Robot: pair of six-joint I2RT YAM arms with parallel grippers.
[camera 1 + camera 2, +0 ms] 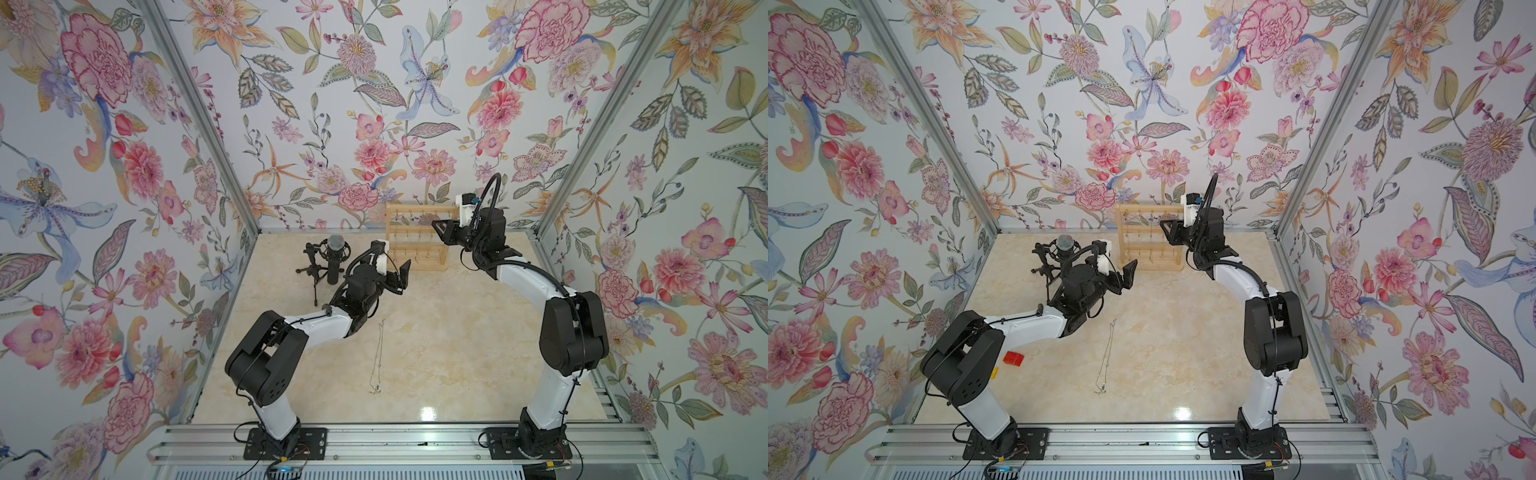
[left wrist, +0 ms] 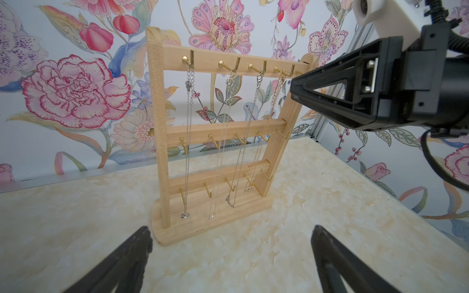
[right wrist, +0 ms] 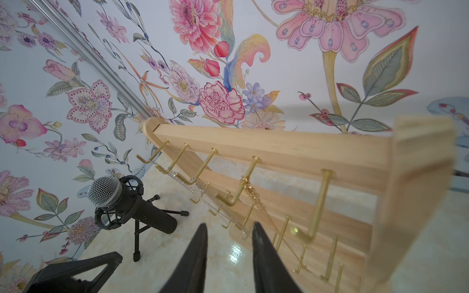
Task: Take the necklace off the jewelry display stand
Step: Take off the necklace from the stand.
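1. The right tool point(image 3: 229, 225), narrowly parted and pinching nothing visible, hangs just beside the gold necklace point(image 2: 276, 88). Pulling sideways instead of up off the hook could snag the chain, tip the light jewelry display stand point(image 2: 158, 126) or drag the neighbouring silver necklaces point(image 2: 189, 121).
2. The left tool point(image 2: 230, 228) is spread wide and empty, so nothing braces the stand.
3. The gold necklace is a fine chain on the top crossbar, at the back of the desk point(image 1: 457, 332).

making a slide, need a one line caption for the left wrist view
Open left gripper faces the jewelry display stand, four necklaces on its top hooks, right gripper by its upper corner.
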